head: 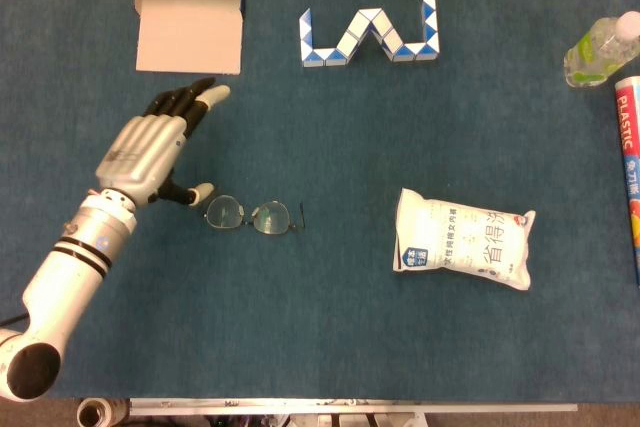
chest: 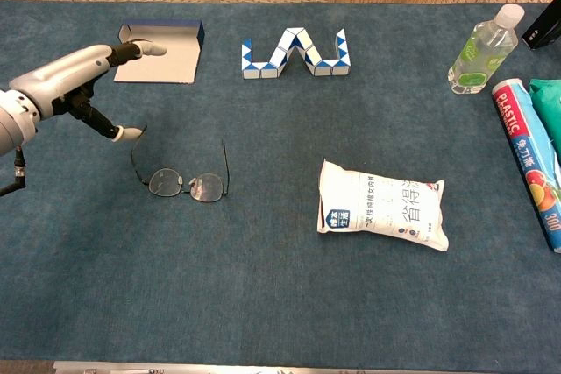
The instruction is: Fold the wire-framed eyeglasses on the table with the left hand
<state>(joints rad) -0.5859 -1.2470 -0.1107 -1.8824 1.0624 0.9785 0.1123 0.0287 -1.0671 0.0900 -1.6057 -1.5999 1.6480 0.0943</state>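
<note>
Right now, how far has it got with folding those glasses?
Barely started. The eyeglasses lie on the table with both temple arms open, nothing folded. In hand: the left hand hovers with fingers spread, its thumb at the tip of the left temple; whether it touches is unclear. Left to do: swing both temples in against the lenses.

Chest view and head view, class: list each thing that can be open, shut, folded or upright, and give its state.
wire-framed eyeglasses: unfolded, both temples out
left hand: open, thumb tip at the left temple
cardboard box: open, lying flat
water bottle: capped, upright
snake puzzle: bent into zigzag
white pouch: lying flat
</note>
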